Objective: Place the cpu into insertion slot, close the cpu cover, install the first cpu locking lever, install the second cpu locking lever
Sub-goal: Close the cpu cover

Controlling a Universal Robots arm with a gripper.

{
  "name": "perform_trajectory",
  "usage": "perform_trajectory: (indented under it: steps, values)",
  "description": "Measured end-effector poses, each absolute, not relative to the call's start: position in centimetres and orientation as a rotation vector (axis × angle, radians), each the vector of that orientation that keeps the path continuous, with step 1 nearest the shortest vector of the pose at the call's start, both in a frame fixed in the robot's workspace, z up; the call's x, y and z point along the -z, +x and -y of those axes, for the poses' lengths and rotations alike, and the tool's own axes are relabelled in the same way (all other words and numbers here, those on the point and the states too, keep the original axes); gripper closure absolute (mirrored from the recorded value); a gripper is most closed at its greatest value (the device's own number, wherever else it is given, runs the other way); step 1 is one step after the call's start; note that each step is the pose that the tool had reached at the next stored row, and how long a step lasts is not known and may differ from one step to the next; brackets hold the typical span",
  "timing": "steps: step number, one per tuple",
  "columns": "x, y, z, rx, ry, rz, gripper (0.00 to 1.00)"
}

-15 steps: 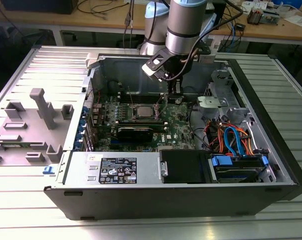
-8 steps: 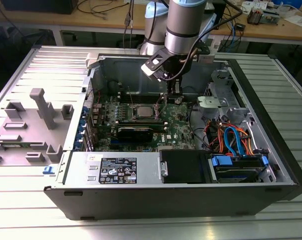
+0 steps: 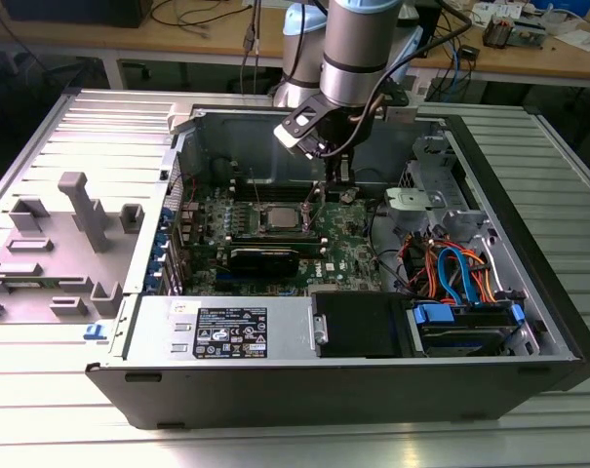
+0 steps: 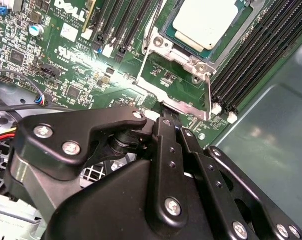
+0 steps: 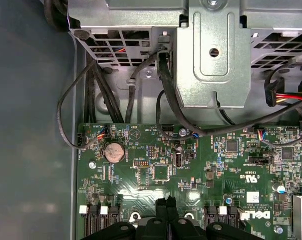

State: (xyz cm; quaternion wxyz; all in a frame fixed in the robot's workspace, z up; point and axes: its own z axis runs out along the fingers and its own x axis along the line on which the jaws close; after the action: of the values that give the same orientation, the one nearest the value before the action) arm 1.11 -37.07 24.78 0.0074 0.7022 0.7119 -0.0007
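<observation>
Black linkage of the hand [image 4: 165, 120], fingertips closed together with nothing seen between them, just beside the raised cpu cover [image 4: 178, 103]. Cpu [image 4: 205, 22] seated in insertion slot [image 4: 221, 50], at the hand's 8 o'clock in the exterior view. Cover closing and both latching steps judged outstanding.

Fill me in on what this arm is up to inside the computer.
A robot arm is reaching into an open computer case and working over the motherboard. The cpu already lies in the insertion slot. The cpu cover stands tilted up, not yet closed over the chip. The gripper sits right at the cover's free edge with its jaws together; whether it actually touches the cover is hard to tell.
</observation>
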Motion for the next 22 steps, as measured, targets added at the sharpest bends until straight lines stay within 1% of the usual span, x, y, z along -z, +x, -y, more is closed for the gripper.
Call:
perform_trajectory:
  steps: [22]
  values:
    - [-24.78,0.53,37.07,0.002,2.196,-2.226,0.89]
